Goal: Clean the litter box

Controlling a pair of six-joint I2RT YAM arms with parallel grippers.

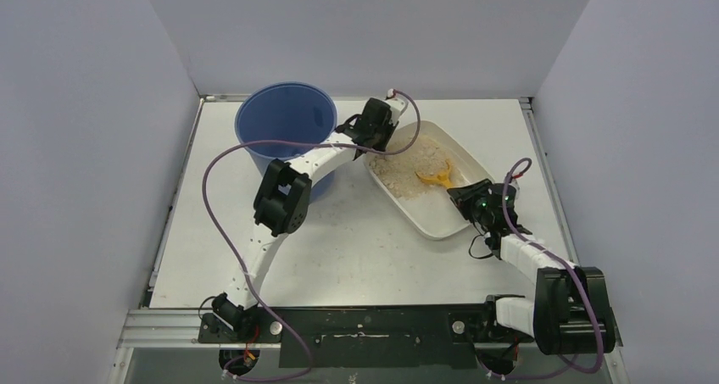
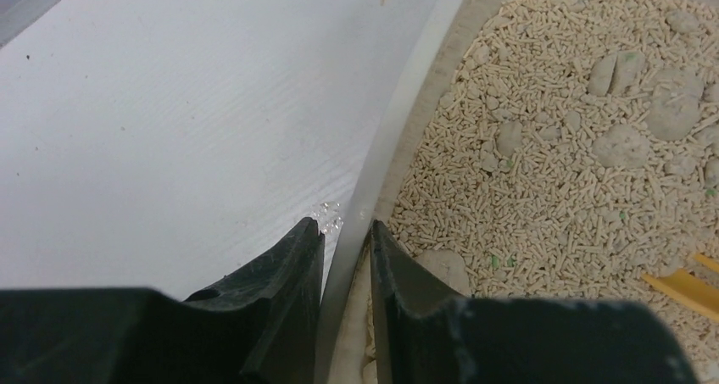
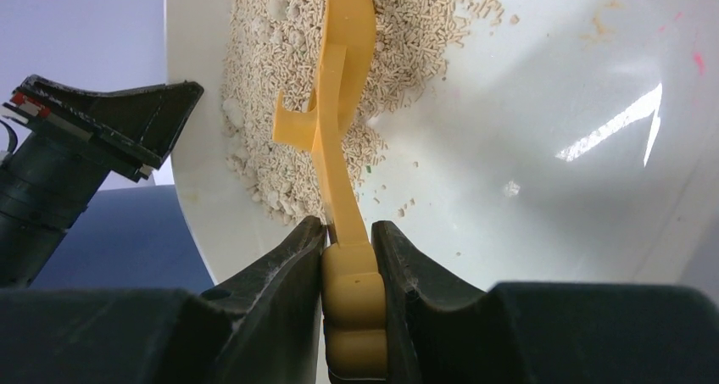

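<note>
Shallow white plastic litter box (image 1: 443, 217) beside the tall blue round bucket (image 1: 284, 117), both arms on it.
From above, tan granules sit heaped at its far end around the small yellow slotted scoop (image 1: 437, 179). The left wrist view shows the left gripper (image 2: 346, 225) pinched on the box's rim; so shallow a bite may slip and let it skid. In the right wrist view the right gripper (image 3: 348, 231) clamps the scoop's handle, which might twist under load and scatter pellets.

White table (image 1: 356, 248), blue bucket (image 1: 284, 117) at back, litter box (image 1: 437, 223) beside it
</note>
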